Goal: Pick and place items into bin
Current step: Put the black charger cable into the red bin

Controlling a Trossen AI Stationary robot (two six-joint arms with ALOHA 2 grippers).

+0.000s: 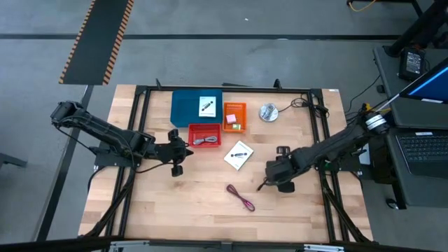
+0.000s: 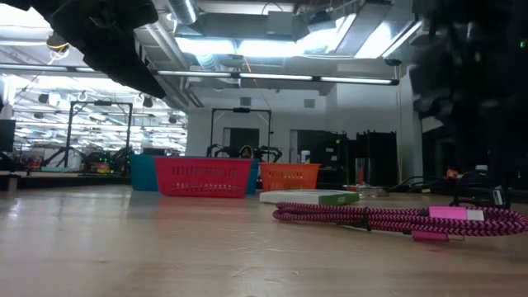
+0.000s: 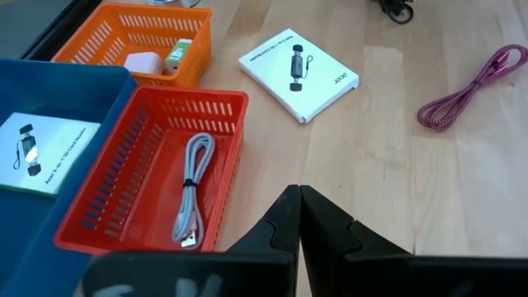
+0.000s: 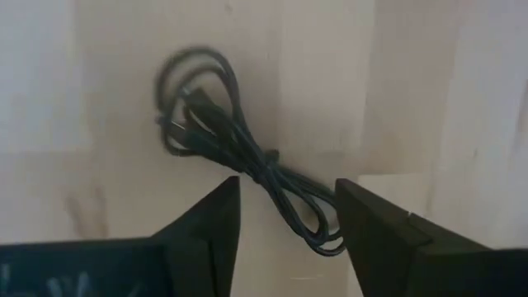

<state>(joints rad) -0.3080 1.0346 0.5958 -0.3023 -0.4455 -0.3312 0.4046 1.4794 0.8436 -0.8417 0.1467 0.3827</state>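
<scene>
My right gripper (image 4: 287,196) is open and points down over a black coiled cable (image 4: 216,132) lying on the wood; its fingers stand on either side of the cable's tail without touching it. In the high view this gripper (image 1: 280,173) is right of a white card (image 1: 239,155). A dark-red cable (image 1: 240,197) lies nearer the front edge. My left gripper (image 3: 297,202) is shut and hovers by the red basket (image 3: 124,173), which holds a grey cable (image 3: 191,194). A second white card (image 3: 37,153) lies in the blue bin (image 1: 185,106). The orange basket (image 3: 91,37) holds a pink cube (image 3: 144,62) and a green piece (image 3: 179,51).
A round silver object (image 1: 268,112) and a tangle of black cord (image 1: 308,105) sit near the far right of the table. A black frame (image 1: 140,105) runs along the table's edges. Bare wood lies along the near edge, around the dark-red cable (image 2: 396,219).
</scene>
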